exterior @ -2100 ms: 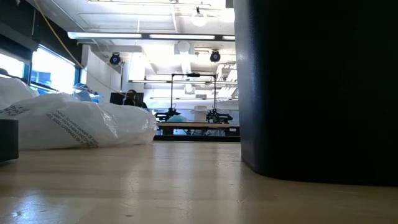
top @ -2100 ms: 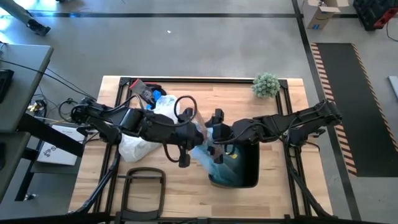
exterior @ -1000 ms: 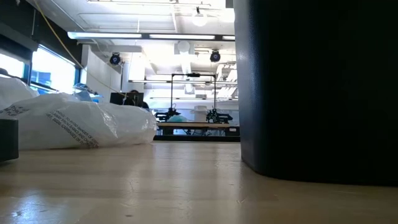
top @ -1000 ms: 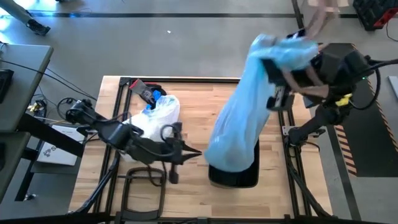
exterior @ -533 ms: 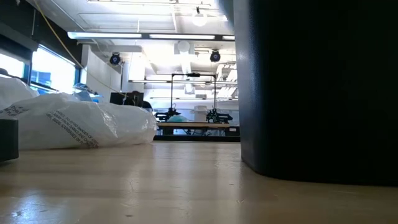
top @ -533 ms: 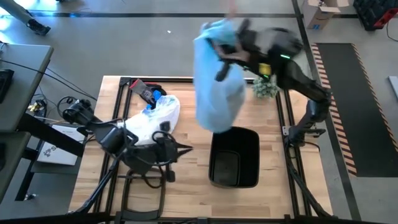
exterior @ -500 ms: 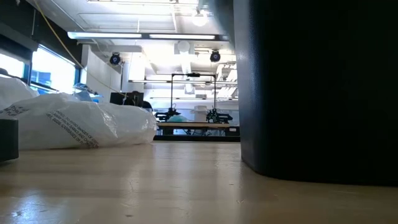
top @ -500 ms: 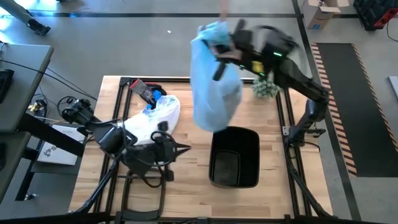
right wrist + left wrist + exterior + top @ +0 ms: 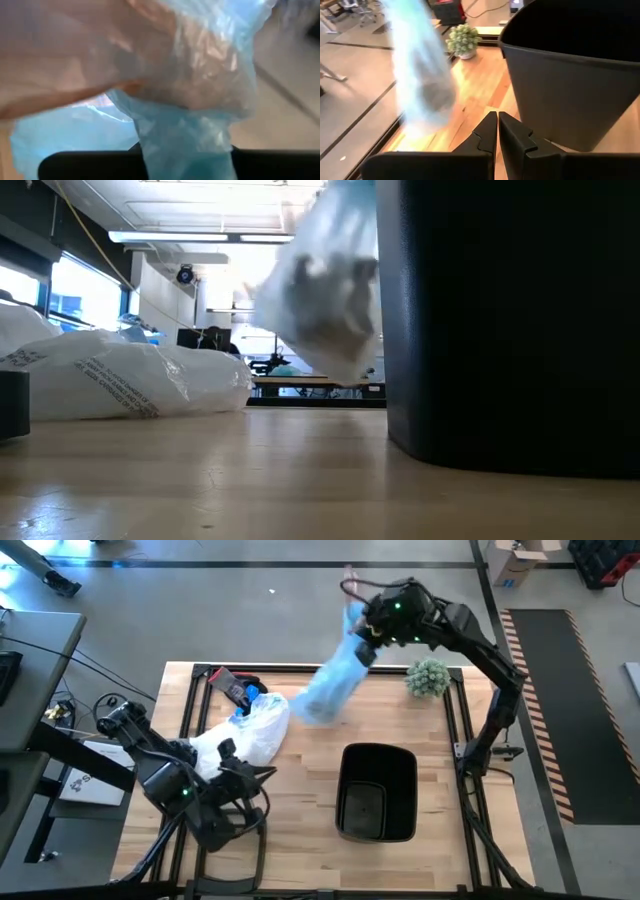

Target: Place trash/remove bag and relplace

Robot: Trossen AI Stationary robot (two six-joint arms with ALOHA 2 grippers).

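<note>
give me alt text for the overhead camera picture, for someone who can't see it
The right gripper, raised past the table's far edge, holds the light-blue bag swinging in the air above the wooden table. An unlined black bin stands below; the left gripper waits shut beside a white plastic bag.

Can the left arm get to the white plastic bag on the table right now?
Probably yes. The left gripper, shut and holding nothing, sits right next to the white plastic bag with nothing between them. The right gripper is far off at the table's back edge, holding the blue bag.
</note>
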